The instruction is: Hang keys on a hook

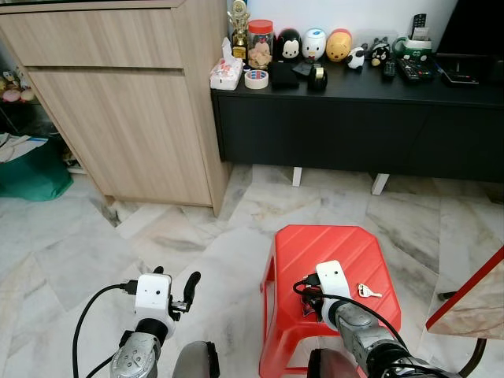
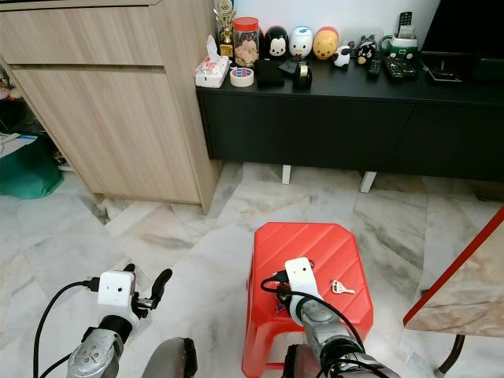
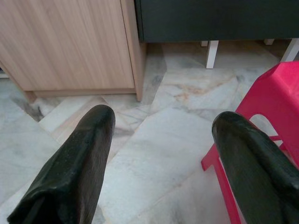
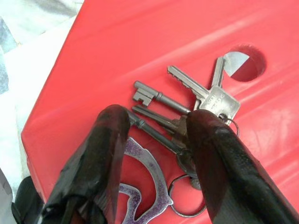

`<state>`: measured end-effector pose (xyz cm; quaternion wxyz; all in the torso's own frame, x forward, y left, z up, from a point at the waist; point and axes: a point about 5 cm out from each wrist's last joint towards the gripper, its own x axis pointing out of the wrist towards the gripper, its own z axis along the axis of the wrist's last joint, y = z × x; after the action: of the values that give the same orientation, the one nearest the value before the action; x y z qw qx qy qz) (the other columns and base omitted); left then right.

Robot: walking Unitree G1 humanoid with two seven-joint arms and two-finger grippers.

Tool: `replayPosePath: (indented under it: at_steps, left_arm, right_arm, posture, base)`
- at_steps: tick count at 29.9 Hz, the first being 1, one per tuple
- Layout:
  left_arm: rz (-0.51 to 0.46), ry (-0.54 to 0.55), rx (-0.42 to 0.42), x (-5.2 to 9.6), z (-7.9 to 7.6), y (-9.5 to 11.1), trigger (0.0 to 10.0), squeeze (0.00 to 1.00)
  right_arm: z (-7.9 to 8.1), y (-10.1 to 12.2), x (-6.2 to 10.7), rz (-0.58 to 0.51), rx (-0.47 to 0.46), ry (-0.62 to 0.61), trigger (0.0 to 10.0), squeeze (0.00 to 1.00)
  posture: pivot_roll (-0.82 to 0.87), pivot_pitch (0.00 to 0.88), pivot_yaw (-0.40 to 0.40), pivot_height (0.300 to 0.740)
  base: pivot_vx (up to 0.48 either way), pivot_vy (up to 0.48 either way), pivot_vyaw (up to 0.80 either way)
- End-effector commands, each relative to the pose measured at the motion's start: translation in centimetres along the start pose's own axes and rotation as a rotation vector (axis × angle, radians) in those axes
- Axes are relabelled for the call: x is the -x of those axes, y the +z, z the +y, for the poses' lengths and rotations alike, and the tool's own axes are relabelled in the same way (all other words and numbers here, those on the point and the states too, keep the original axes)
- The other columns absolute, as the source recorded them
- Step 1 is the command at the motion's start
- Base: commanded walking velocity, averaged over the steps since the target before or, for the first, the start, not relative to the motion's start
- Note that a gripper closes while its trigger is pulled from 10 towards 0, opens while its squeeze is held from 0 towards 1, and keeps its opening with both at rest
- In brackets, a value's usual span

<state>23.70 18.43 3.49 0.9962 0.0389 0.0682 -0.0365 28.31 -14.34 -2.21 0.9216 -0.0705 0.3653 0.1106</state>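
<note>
Right end effector down on red stool, fingers narrowly straddling keys; left end effector wide over floor.

Red stool on marble floor, near wooden cabinet.

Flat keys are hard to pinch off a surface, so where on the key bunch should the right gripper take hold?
Judging from the right wrist view, grip the key bunch where shafts meet the ring: the thickest stack. It lies flat on the red stool, so come from above, right gripper fingers straddling it.
</note>
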Motion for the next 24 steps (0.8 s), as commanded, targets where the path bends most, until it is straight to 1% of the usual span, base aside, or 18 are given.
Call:
replayPosePath:
  at_steps: [1, 2, 3, 5, 8, 13, 18, 21, 24]
  left_arm:
    - [0.016, -0.002, -0.012, -0.1, 0.1, -0.2, 10.0, 0.0]
    - [0.016, -0.002, -0.012, -0.1, 0.1, -0.2, 10.0, 0.0]
    - [0.016, -0.002, -0.011, -0.1, 0.0, -0.2, 10.0, 0.0]
    - [0.016, -0.002, -0.011, -0.1, 0.0, -0.2, 10.0, 0.0]
    - [0.016, -0.002, -0.011, -0.1, 0.0, -0.3, 10.0, 0.0]
    - [0.014, 0.001, -0.012, -0.2, 0.1, -0.3, 10.0, 0.0]
    - [0.014, 0.001, -0.014, -0.3, 0.1, -0.3, 10.0, 0.0]
    - [0.012, 0.0, -0.016, -0.3, 0.1, -0.2, 10.0, 0.0]
    - [0.009, 0.0, -0.016, -0.4, 0.2, 0.0, 10.0, 0.0]
  right_arm:
    - [-0.1, 0.4, 0.0, -0.001, 0.063, 0.017, 10.0, 0.0]
    - [-0.1, 0.4, 0.0, -0.001, 0.063, 0.017, 10.0, 0.0]
    - [-0.3, 0.4, 0.0, -0.002, 0.102, 0.014, 10.0, 0.0]
    - [-0.5, 0.4, 0.1, -0.001, 0.149, 0.009, 10.0, 0.0]
    - [-1.2, 0.7, 0.2, -0.009, 0.234, -0.011, 10.0, 0.0]
    - [-1.7, 1.6, 0.2, -0.047, 0.257, -0.02, 10.0, 0.0]
    - [-1.9, 2.2, 0.2, -0.079, 0.256, -0.016, 10.0, 0.0]
    - [-1.9, 2.4, 0.3, -0.082, 0.277, -0.013, 10.0, 0.0]
    - [-1.8, 2.6, 0.3, -0.086, 0.321, 0.025, 10.0, 0.0]
  posture:
    - [0.06, 0.052, 0.012, 0.612]
    - [0.06, 0.052, 0.012, 0.612]
    - [0.06, 0.052, 0.012, 0.612]
    - [0.06, 0.05, 0.011, 0.612]
    - [0.06, 0.046, 0.011, 0.612]
    - [0.06, 0.045, 0.011, 0.612]
    - [0.06, 0.039, 0.011, 0.612]
    - [0.06, 0.037, 0.011, 0.612]
    - [0.06, 0.037, 0.011, 0.612]
  base:
    - [0.0, 0.0, 0.0]
    - [0.0, 0.0, 0.0]
    - [0.0, 0.0, 0.0]
    - [0.0, 0.0, 0.0]
    - [0.0, 0.0, 0.0]
    - [0.0, 0.0, 0.0]
    - [0.0, 0.0, 0.0]
    - [0.0, 0.0, 0.0]
    - [0.0, 0.0, 0.0]
